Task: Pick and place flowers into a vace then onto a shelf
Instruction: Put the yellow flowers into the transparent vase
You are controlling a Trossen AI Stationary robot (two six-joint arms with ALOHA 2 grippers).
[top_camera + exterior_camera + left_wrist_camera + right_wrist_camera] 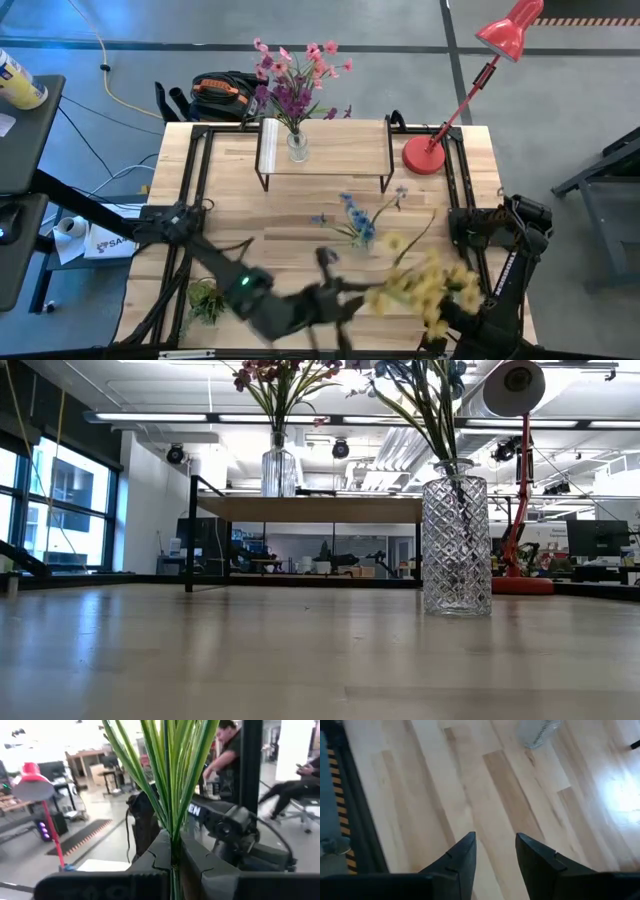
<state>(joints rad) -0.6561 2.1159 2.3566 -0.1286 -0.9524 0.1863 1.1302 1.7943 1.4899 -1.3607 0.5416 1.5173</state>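
My left gripper (335, 292) hangs over the table's near middle, shut on a bunch of green stems (172, 795). The yellow flower heads (425, 285) show to its right. Blue flowers (355, 212) stand with their stems in a cut-glass vase (457, 545) on the tabletop. The pink and purple flowers (295, 80) stand in a second glass vase (278, 472) on the shelf (330, 150) at the far edge. My right gripper (495, 845) is open above bare table at the right side (462, 232) and holds nothing. My left gripper pinches the bundle of several green stems (173, 837) between its two fingers (157, 852). It reaches in from the table's left. The stems fan out beyond the fingers, and the bunch is lifted clear of the table with the yellow heads toward the right arm.
A red desk lamp (425, 155) stands at the shelf's right end. A small green plant tuft (205, 300) lies near the table's near left corner. Black frame rails (190, 170) run along both table sides. People show in the room beyond (227, 755).
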